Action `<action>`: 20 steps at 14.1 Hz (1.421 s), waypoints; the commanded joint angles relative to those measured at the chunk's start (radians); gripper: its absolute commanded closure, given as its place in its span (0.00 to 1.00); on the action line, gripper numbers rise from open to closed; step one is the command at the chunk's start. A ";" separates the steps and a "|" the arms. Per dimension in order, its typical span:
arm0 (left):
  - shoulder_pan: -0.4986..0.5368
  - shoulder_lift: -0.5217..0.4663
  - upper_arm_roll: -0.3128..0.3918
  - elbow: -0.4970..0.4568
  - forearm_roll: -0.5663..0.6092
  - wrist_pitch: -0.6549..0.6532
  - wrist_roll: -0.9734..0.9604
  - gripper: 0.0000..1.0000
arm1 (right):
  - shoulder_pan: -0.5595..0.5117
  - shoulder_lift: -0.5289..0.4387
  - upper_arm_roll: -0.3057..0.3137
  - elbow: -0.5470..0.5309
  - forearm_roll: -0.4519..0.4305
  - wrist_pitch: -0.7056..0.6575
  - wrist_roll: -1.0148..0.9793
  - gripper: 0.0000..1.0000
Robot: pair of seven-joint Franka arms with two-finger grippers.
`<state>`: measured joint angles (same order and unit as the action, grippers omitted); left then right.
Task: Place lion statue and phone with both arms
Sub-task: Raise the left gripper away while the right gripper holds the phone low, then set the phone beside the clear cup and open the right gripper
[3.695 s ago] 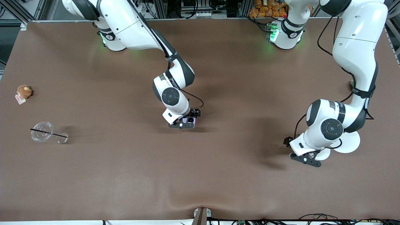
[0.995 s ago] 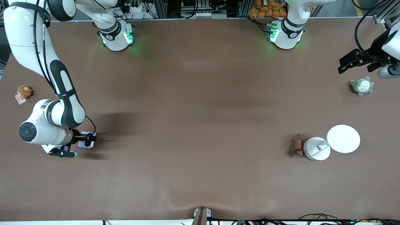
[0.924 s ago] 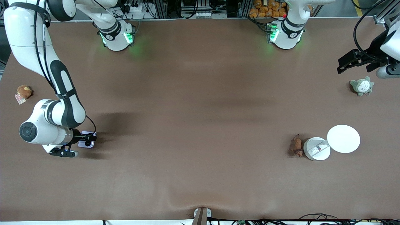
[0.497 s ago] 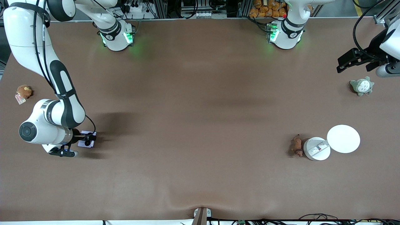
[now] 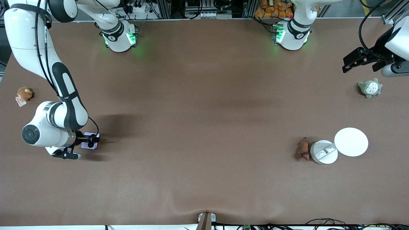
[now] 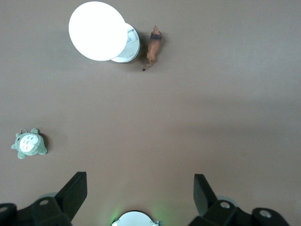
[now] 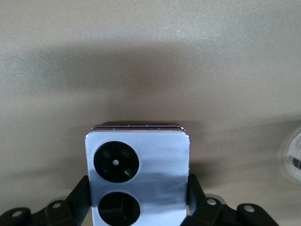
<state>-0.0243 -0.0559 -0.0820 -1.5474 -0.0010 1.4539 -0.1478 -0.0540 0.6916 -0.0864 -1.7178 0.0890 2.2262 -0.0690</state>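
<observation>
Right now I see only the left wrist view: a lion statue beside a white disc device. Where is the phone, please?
Observer: The phone is in the right gripper, jaws shut on its sides, at the right arm's end of the table.
Operator: Is it lying on the table?
Observer: I cannot tell; it sits very low there.
Operator: What lies near it?
Observer: A brown plush toy lies farther from the front camera.
</observation>
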 commanded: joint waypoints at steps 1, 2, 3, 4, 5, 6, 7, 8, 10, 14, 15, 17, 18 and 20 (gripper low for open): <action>0.009 -0.018 -0.012 -0.014 -0.004 -0.003 -0.009 0.00 | -0.020 -0.006 0.017 0.000 -0.014 0.004 -0.003 0.00; 0.010 -0.018 -0.012 -0.014 -0.004 -0.003 -0.009 0.00 | -0.018 -0.009 0.017 0.007 -0.014 -0.003 -0.003 0.00; 0.011 -0.018 -0.012 -0.014 -0.004 -0.003 -0.009 0.00 | -0.018 -0.011 0.017 0.012 -0.014 -0.005 -0.002 0.00; 0.011 -0.018 -0.012 -0.014 -0.004 -0.003 -0.007 0.00 | -0.017 -0.012 0.017 0.023 -0.014 -0.006 -0.002 0.00; 0.011 -0.018 -0.012 -0.016 -0.004 -0.003 -0.007 0.00 | -0.018 -0.012 0.019 0.038 -0.014 -0.019 -0.003 0.00; 0.011 -0.018 -0.012 -0.017 -0.004 -0.003 -0.007 0.00 | -0.021 -0.012 0.019 0.047 -0.012 -0.034 -0.003 0.00; 0.011 -0.018 -0.012 -0.017 -0.004 -0.003 -0.007 0.00 | -0.020 -0.014 0.019 0.059 -0.008 -0.048 -0.002 0.00; 0.011 -0.018 -0.012 -0.017 -0.004 -0.003 -0.007 0.00 | -0.017 -0.018 0.020 0.076 -0.003 -0.077 0.000 0.00; 0.012 -0.018 -0.012 -0.017 -0.004 -0.001 -0.007 0.00 | -0.013 -0.024 0.025 0.180 0.003 -0.225 0.002 0.00; 0.014 -0.018 -0.010 -0.023 -0.002 -0.001 -0.006 0.00 | 0.016 -0.021 0.025 0.461 0.008 -0.550 0.008 0.00; 0.014 -0.016 -0.010 -0.023 -0.004 -0.001 -0.006 0.00 | 0.019 -0.024 0.025 0.512 0.006 -0.612 0.006 0.00; 0.014 -0.016 -0.008 -0.023 -0.002 -0.001 -0.006 0.00 | 0.014 -0.030 0.025 0.605 0.005 -0.730 0.000 0.00; 0.014 -0.016 -0.008 -0.025 -0.002 -0.001 -0.006 0.00 | 0.014 -0.050 0.024 0.651 0.003 -0.778 -0.002 0.00; 0.012 -0.016 -0.008 -0.025 -0.002 -0.001 -0.007 0.00 | 0.020 -0.136 0.019 0.667 0.000 -0.839 0.000 0.00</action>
<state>-0.0207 -0.0558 -0.0828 -1.5592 -0.0010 1.4539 -0.1478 -0.0335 0.6253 -0.0679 -1.0795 0.0941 1.4491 -0.0686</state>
